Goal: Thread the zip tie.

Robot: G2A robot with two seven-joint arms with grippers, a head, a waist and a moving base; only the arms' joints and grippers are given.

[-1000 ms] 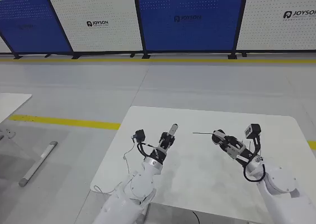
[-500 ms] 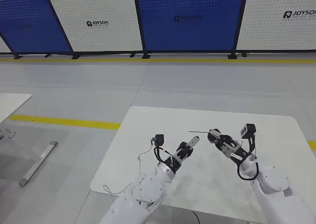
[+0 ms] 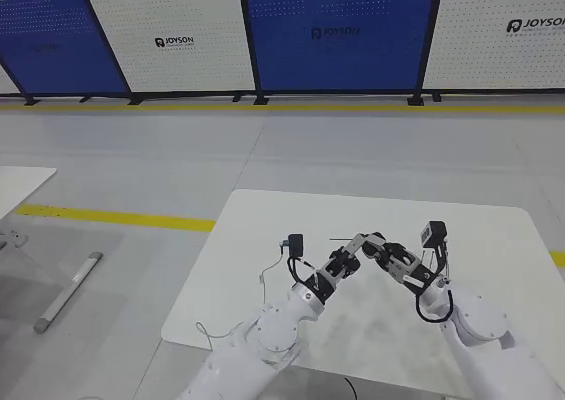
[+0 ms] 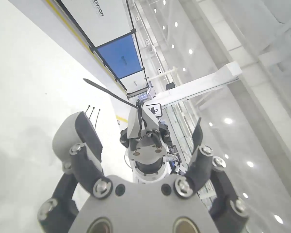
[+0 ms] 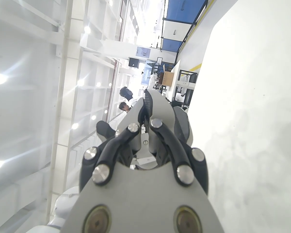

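A thin black zip tie (image 4: pixel 106 92) sticks out of my right gripper (image 4: pixel 138 112), which is shut on it near one end. In the top view the zip tie (image 3: pixel 345 239) points left, level above the white table (image 3: pixel 282 225). My left gripper (image 4: pixel 140 120) is open, its two fingers spread to either side of the right gripper, which sits a little farther off. Seen from the top, the left gripper (image 3: pixel 354 250) and right gripper (image 3: pixel 374 243) meet tip to tip over the table's middle. The right gripper (image 5: pixel 145 98) has its pads pressed together.
Three thin black ends stick up side by side near the right wrist's camera, beyond the left gripper. Blue and white panels (image 3: pixel 337 45) stand far behind the table, across open floor.
My left arm has swung right, from the table's left-middle up to the right gripper. The right gripper has drifted slightly left with the zip tie, still shut on it.
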